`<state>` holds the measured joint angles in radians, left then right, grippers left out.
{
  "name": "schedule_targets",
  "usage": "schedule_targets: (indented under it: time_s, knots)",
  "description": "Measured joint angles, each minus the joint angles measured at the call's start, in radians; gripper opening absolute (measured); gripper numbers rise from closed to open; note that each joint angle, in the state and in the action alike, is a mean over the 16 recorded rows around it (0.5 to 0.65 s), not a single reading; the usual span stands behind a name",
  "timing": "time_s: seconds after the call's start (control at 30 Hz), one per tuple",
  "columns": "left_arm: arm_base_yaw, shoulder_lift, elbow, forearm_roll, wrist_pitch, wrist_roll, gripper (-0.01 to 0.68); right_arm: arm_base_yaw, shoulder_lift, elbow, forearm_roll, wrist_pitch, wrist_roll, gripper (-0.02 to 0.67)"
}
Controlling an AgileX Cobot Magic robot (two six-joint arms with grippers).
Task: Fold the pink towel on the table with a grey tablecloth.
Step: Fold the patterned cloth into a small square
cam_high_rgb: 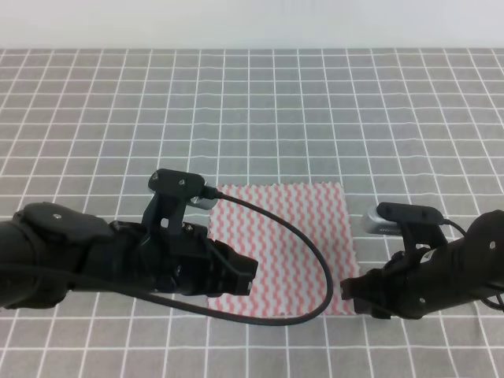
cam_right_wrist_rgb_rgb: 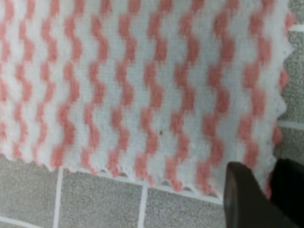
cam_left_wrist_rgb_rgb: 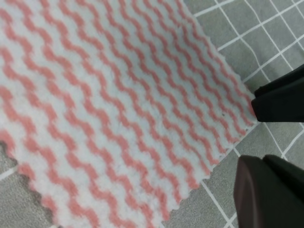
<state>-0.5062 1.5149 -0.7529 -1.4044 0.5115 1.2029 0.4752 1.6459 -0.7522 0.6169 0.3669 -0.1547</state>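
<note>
The pink towel (cam_high_rgb: 293, 236) lies flat and spread on the table with a grey tablecloth (cam_high_rgb: 252, 110). My left gripper (cam_high_rgb: 248, 272) is low at the towel's near left corner. In the left wrist view it (cam_left_wrist_rgb_rgb: 249, 135) is open, and a corner of the towel (cam_left_wrist_rgb_rgb: 118, 104) points into the gap between its black fingers (cam_left_wrist_rgb_rgb: 280, 99). My right gripper (cam_high_rgb: 348, 290) is at the near right corner. In the right wrist view its fingers (cam_right_wrist_rgb_rgb: 247, 199) stand almost together, with the corner of the towel (cam_right_wrist_rgb_rgb: 142, 85) running in between them.
The grey grid cloth stretches on all sides of the towel, up to a white wall (cam_high_rgb: 252, 24) at the back. A black cable (cam_high_rgb: 303, 236) from the left arm loops over the towel's middle.
</note>
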Motion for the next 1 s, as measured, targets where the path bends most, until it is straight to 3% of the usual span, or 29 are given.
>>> schedule_targets:
  time_s: [0.5,1.0]
  knots:
    - [0.003,0.012,-0.003,0.009,-0.006,0.006,-0.004,0.000,0.001,-0.014,0.000,0.020,-0.007,-0.001]
    - [0.001,0.003,-0.001,0.048,-0.034,0.152,-0.003,0.000,0.003,-0.128,0.000,0.029,-0.007,-0.014]
